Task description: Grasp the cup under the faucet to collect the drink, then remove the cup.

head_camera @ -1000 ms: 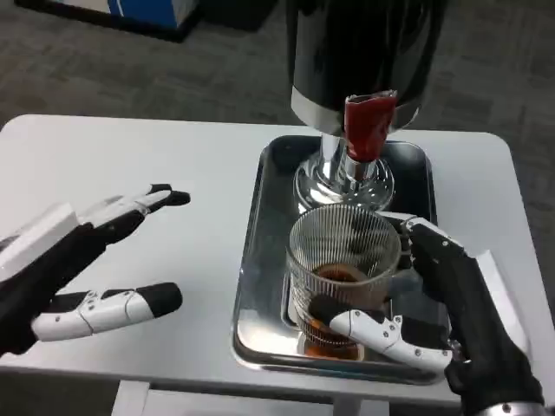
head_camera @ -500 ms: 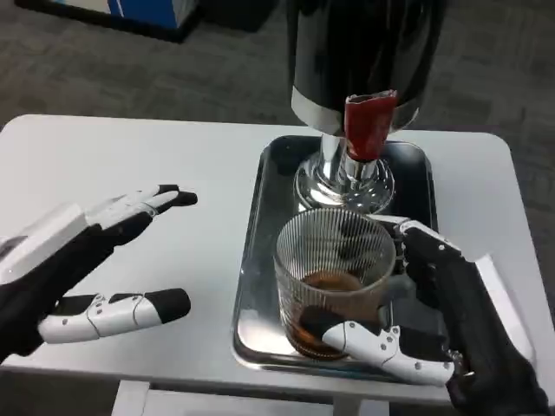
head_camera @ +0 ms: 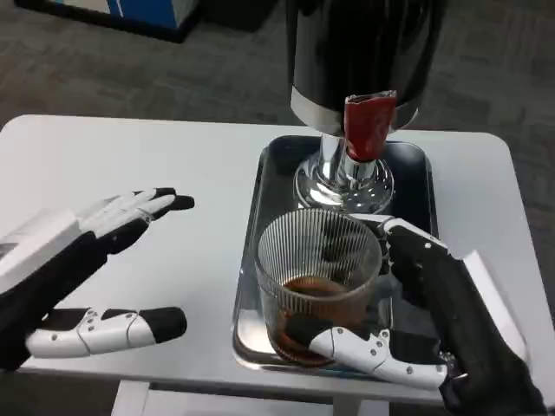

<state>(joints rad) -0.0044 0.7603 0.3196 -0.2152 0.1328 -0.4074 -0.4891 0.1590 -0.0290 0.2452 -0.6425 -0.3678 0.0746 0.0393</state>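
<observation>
The right robot hand [head_camera: 434, 325] grips the cup [head_camera: 316, 290], which holds some dark drink, over the tray [head_camera: 269, 186] just in front of the faucet [head_camera: 368, 126]. The left robot hand [head_camera: 74, 269] hovers open above the surface [head_camera: 130, 165]. This looks like the removal step; next, carry the cup level off the tray.

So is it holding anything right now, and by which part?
Yes: the right hand grips the ribbed glass cup around its lower side wall. The left hand holds nothing.

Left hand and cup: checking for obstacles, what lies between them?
In the head view, only bare white table and the tray's rim separate the left hand from the cup.
</observation>
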